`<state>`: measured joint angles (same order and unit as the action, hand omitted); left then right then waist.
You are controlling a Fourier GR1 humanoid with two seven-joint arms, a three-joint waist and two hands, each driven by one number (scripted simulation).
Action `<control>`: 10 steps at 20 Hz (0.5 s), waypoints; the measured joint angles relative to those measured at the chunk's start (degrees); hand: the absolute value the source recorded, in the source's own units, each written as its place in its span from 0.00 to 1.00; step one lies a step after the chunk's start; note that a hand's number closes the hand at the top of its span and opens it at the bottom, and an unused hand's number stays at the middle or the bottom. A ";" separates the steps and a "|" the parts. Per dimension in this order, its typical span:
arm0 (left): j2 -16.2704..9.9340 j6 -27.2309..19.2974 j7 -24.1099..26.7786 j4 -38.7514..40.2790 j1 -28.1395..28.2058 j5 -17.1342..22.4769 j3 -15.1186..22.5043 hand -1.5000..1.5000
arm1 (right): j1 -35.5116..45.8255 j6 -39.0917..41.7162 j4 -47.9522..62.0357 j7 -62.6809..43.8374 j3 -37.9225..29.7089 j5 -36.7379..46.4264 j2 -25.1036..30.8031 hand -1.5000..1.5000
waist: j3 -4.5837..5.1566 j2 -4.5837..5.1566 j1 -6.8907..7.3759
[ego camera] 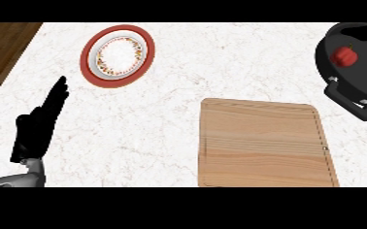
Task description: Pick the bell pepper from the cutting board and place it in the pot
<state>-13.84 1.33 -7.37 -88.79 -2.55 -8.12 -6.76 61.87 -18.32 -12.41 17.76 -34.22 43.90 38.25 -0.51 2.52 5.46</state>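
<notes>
A red bell pepper [345, 56] lies inside the black pot [326, 65] at the right edge of the head view. The wooden cutting board [265, 145] sits at the lower right of the counter with nothing on it. My left hand [39, 123] rests at the lower left, fingers straight and pointing up, holding nothing. My right hand does not show.
A red-rimmed white plate [118, 55] with a floral pattern lies at the upper left of the marble counter. A dark wooden strip [14, 41] marks the counter's far left edge.
</notes>
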 measured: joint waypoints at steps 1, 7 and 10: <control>0.00 -0.13 -0.11 0.05 -0.18 -0.02 -0.11 0.50 | 0.51 0.03 -0.47 1.29 -1.64 -1.76 0.05 0.00 | -0.03 -0.04 -0.14; 0.18 -0.40 0.60 0.86 0.22 -0.28 -0.31 0.50 | 0.84 3.38 -0.54 6.97 -9.17 -9.94 1.33 0.00 | 0.11 -0.42 -1.04; -0.45 -0.02 0.58 0.96 0.39 0.12 -1.09 0.50 | 0.76 7.23 0.47 7.55 -10.82 -12.00 3.03 0.00 | 0.19 -0.69 -1.43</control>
<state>-14.29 1.31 -6.79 -87.82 -2.16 -7.99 -7.85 62.63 -11.09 -11.94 25.31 -45.03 31.90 41.28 -0.32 1.83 4.04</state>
